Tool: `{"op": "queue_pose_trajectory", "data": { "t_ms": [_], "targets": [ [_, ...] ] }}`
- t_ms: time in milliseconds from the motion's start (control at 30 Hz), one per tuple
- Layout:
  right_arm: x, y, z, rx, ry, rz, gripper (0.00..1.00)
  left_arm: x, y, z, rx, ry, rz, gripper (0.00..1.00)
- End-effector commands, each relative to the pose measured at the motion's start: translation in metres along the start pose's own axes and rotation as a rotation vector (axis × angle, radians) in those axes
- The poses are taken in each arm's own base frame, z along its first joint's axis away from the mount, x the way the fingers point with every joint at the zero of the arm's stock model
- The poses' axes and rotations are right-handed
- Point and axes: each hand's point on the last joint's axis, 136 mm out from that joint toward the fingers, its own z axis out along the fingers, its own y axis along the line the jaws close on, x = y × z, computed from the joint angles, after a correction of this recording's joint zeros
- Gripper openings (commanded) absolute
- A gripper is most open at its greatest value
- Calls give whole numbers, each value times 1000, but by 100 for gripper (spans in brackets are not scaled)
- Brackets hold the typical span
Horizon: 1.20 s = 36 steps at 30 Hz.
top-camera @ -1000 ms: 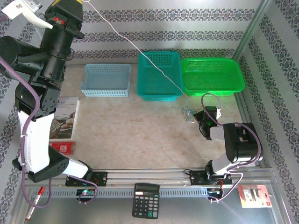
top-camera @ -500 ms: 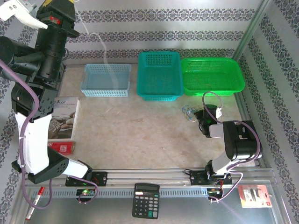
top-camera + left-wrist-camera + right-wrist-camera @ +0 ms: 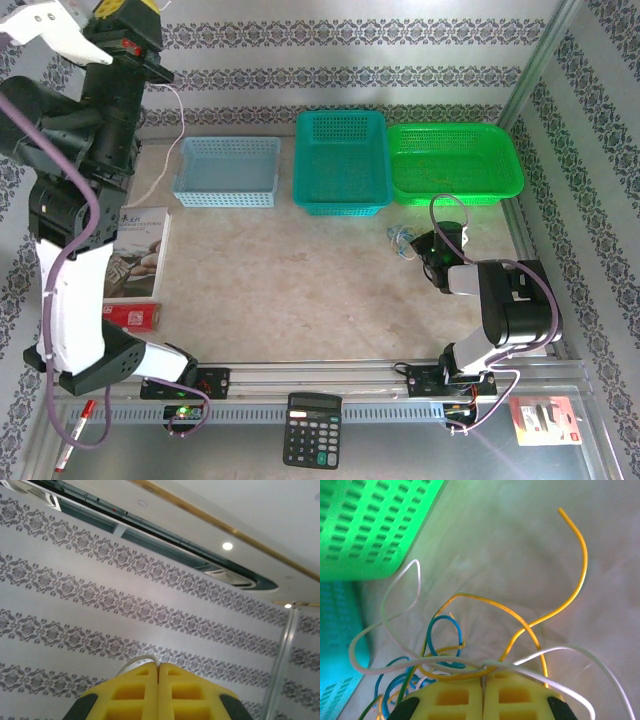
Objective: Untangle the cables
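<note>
The cables (image 3: pixel 402 242) lie in a small tangle on the table in front of the green basket. My right gripper (image 3: pixel 428 252) sits low just right of them. In the right wrist view its yellow fingers (image 3: pixel 482 676) are shut on wires of the tangle: a white one (image 3: pixel 385 605), a yellow one (image 3: pixel 580 580) and blue loops (image 3: pixel 455 627) spread ahead. My left gripper (image 3: pixel 130 10) is raised high at the back left. It is shut (image 3: pixel 159 667) on a single white cable (image 3: pixel 136 661) (image 3: pixel 181 112), which hangs slack beside the arm down to the table.
Three baskets stand along the back: pale blue (image 3: pixel 228 196), teal (image 3: pixel 340 205) and green (image 3: pixel 455 195). A booklet (image 3: pixel 140 250) and a red packet (image 3: pixel 130 316) lie at the left, and a calculator (image 3: pixel 312 430) at the near edge. The green basket's wall (image 3: pixel 370 525) is close to my right gripper.
The white cable was stretched taut from my left gripper to the tangle. It has come free of the tangle and now hangs slack by the left arm, which shifted slightly left.
</note>
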Motion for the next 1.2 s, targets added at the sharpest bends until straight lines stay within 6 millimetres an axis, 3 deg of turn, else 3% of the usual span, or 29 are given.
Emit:
{"op": "queue_pose_trajectory", "data": {
  "t_ms": [0,367,567,767,967,1167],
  "targets": [
    [16,14,-5,-36,51,-31,0,8,12,12,-39,-8,87,0],
    [66,43,-36,-114,116,-150,0,54,62,63,-132,22,119,0],
    [75,51,-57,-125,105,-237,0,81,86,97,-124,26,74,0],
    [78,54,-63,-125,105,-289,0,118,121,130,-143,71,52,0],
    [79,52,-61,-111,105,-313,0,159,163,143,-205,148,37,0],
    [81,52,-59,-110,110,-320,0,198,193,140,-247,231,55,0]
  ]
}}
